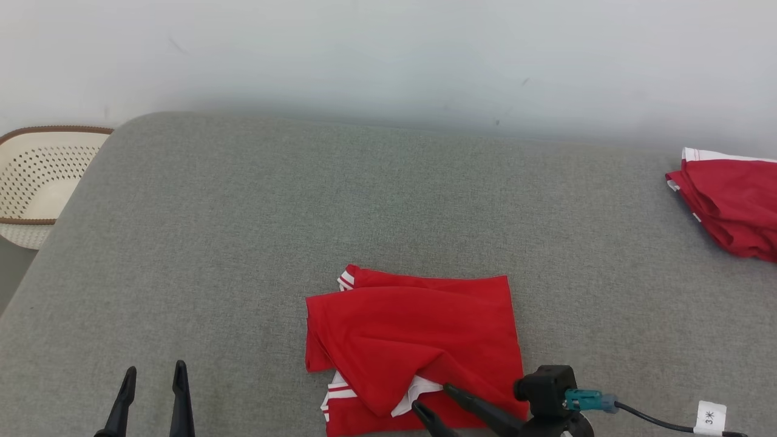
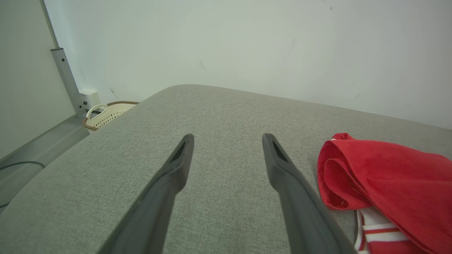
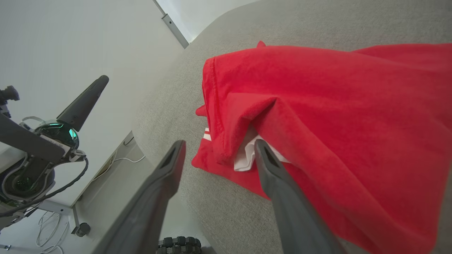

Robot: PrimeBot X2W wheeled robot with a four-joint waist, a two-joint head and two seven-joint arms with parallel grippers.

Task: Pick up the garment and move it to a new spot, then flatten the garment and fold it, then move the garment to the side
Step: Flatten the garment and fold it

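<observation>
**Right fingers at garment's near hem**

Garment (image 1: 419,328) lies loosely folded on the worktop (image 1: 212,243), centre-near, long axis roughly left-right. Right gripper (image 1: 431,396) is nearer: fingers parted, empty, tips at the near hem, possibly touching the white lining. Left gripper (image 1: 155,368) is parted and empty, well to the left. The garment's near edge is just inside the bottom of the frame.

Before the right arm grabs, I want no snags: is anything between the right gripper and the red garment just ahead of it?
Nothing visible stands between them. The open right gripper sits at the red garment's near edge, one finger over the fabric beside its white inner layer.
</observation>
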